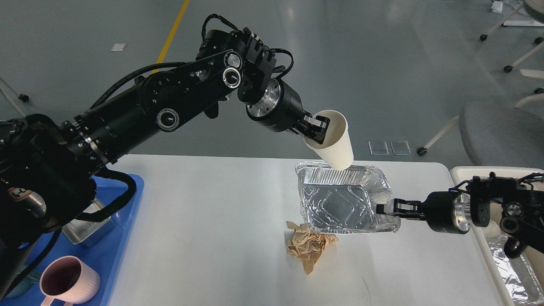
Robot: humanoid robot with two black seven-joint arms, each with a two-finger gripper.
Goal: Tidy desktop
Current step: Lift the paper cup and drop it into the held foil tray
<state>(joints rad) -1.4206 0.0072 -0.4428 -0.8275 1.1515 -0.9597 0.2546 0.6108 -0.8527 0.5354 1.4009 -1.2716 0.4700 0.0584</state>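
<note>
A grey workshop floor with a yellow line lay behind the desktop (pixel 212 238), a large white matte slab with rounded corners, its long axis running left to right across the view. The left gripper (pixel 316 129) pinched the rim of a white paper cup (pixel 335 144), one finger inside, the cup tilted base-down just above the far end of a foil tray (pixel 340 199). The right gripper (pixel 384 209) appeared to hold the foil tray above the table by its right rim, though the fingers showed small and dark. A crumpled brown paper (pixel 310 246) lay on the table below the tray's near edge. A blue tray (pixel 123 238) with a pink mug (pixel 68 282) sat at the left end, a cream bin (pixel 467 174) beside the right
</note>
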